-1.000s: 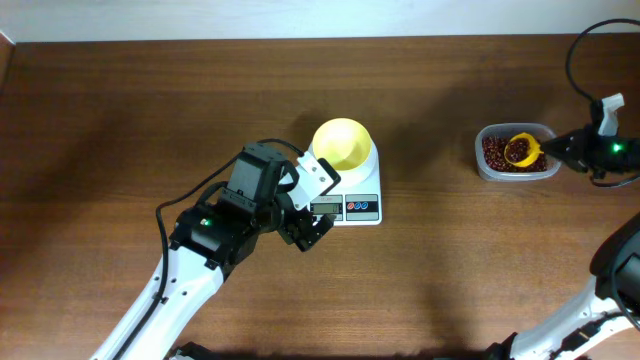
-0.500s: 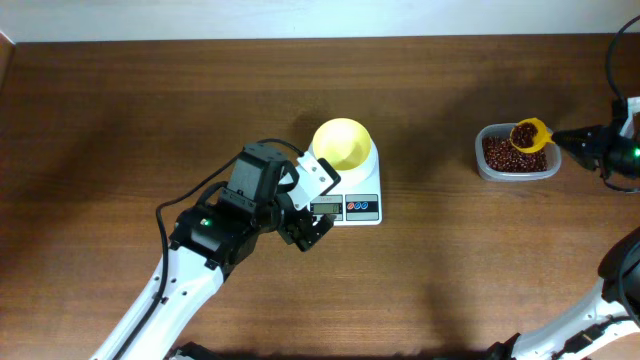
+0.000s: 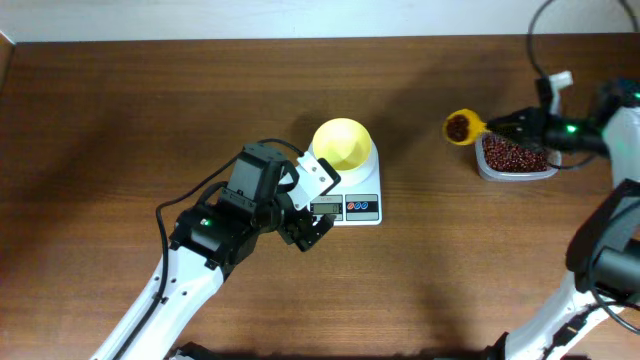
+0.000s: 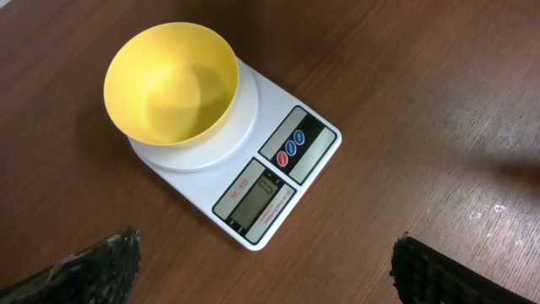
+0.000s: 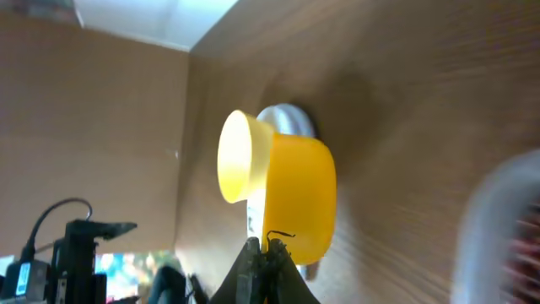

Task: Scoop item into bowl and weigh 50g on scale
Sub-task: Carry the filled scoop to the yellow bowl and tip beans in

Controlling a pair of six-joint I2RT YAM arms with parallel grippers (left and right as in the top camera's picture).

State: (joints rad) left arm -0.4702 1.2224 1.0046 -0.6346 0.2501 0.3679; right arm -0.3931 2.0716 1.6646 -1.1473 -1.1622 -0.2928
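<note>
A pale yellow bowl [image 3: 342, 143] stands empty on the white scale [image 3: 360, 190]; both show in the left wrist view, the bowl [image 4: 171, 83] on the scale [image 4: 278, 181]. My left gripper [image 3: 305, 232] is open and empty just left of the scale's display [image 4: 260, 189]. My right gripper [image 3: 515, 124] is shut on the handle of a yellow scoop [image 3: 462, 127] holding dark red-brown beans, held in the air left of the clear container [image 3: 517, 155] of beans. In the right wrist view the scoop [image 5: 295, 198] hides part of the bowl [image 5: 240, 156].
The clear plastic container sits at the table's right. My left arm lies across the lower left of the table. A black cable loops above the right arm.
My right gripper has lifted the bean-filled scoop out of the container and carried it left, toward the scale. The left arm has not moved.
</note>
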